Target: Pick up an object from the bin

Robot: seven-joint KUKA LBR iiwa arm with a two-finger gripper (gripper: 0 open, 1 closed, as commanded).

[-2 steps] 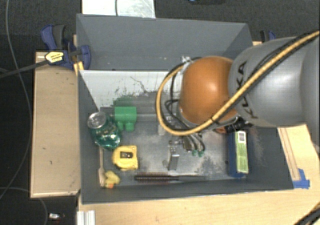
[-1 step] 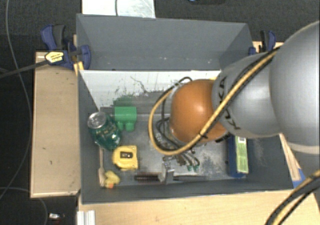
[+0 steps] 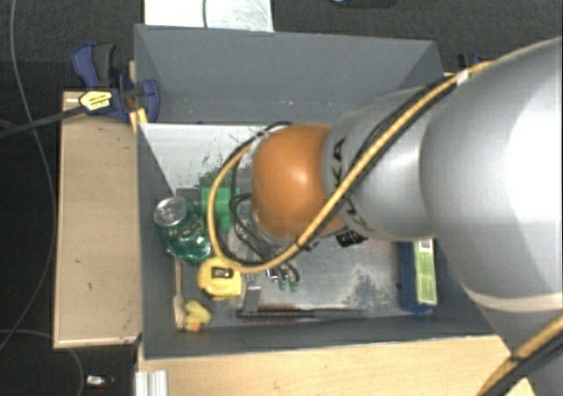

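My gripper (image 3: pixel 278 275) reaches down under the arm's orange cover at the bin's front middle, and most of it is hidden. Just to its left lies a yellow tape measure (image 3: pixel 218 281), close beside it. A clear green glass bottle (image 3: pixel 181 231) lies further left against the bin's left wall. A green block (image 3: pixel 215 200) shows behind the bottle, partly covered by the arm. A dark thin rod (image 3: pixel 286 312) lies along the front wall, just below the gripper.
A small yellow piece (image 3: pixel 194 315) sits in the front left corner. A blue and green box (image 3: pixel 417 275) stands against the right wall. The arm and its cables cover the middle of the bin.
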